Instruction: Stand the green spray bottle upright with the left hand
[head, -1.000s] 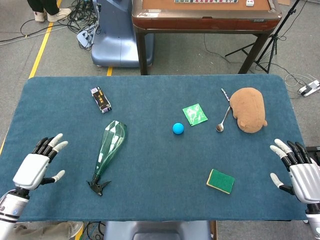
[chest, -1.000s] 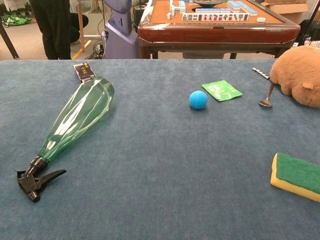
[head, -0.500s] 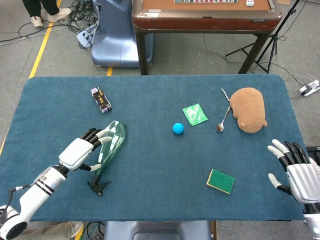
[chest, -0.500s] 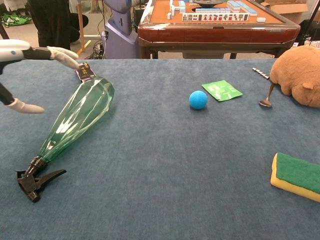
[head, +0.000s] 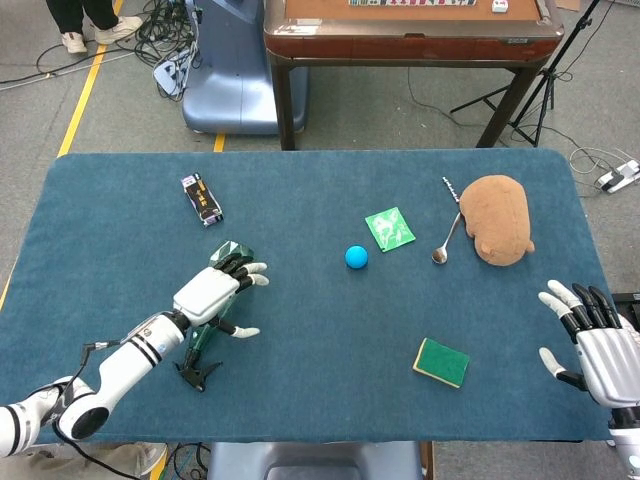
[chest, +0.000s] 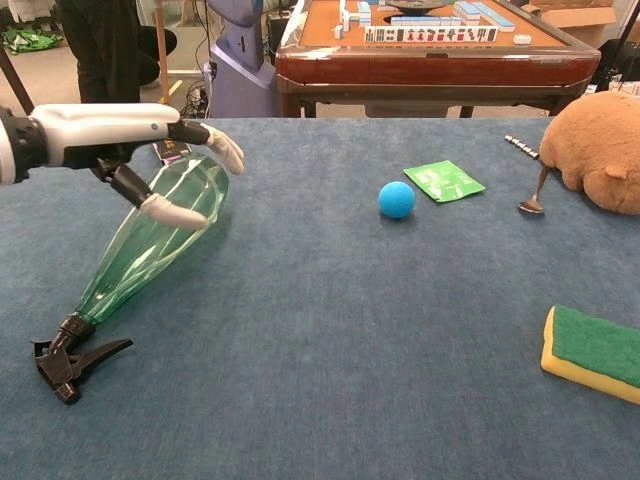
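Green spray bottle (head: 212, 315) lies on its side at lower left of the head view on the blue felt table (head: 300, 390), black trigger head (head: 197, 372) toward the near edge, wide base toward the frame's centre. Left hand (head: 213, 292) hovers over the bottle's wide end, fingers spread wide with the thumb off to one side; chest view shows the fingers (chest: 222, 148) above the base and the thumb in front of the clear green body, and contact cannot be confirmed. Right hand (head: 600, 350) sits at the lower right edge, fingers apart, holding nothing. Small dark packet (head: 201, 198) at upper left, writing on it too small to read. Blue ball (head: 356, 256) at centre, green sachet (head: 390, 228) just up and right of it, printed text unreadable. Metal spoon (head: 445, 241) lies beside the brown plush toy (head: 497, 219) at upper right. Green-and-yellow sponge (head: 441, 361) at lower centre-right. Mahjong table (chest: 420, 45) across the top of the chest view, tiles lined up on it, markings illegible.
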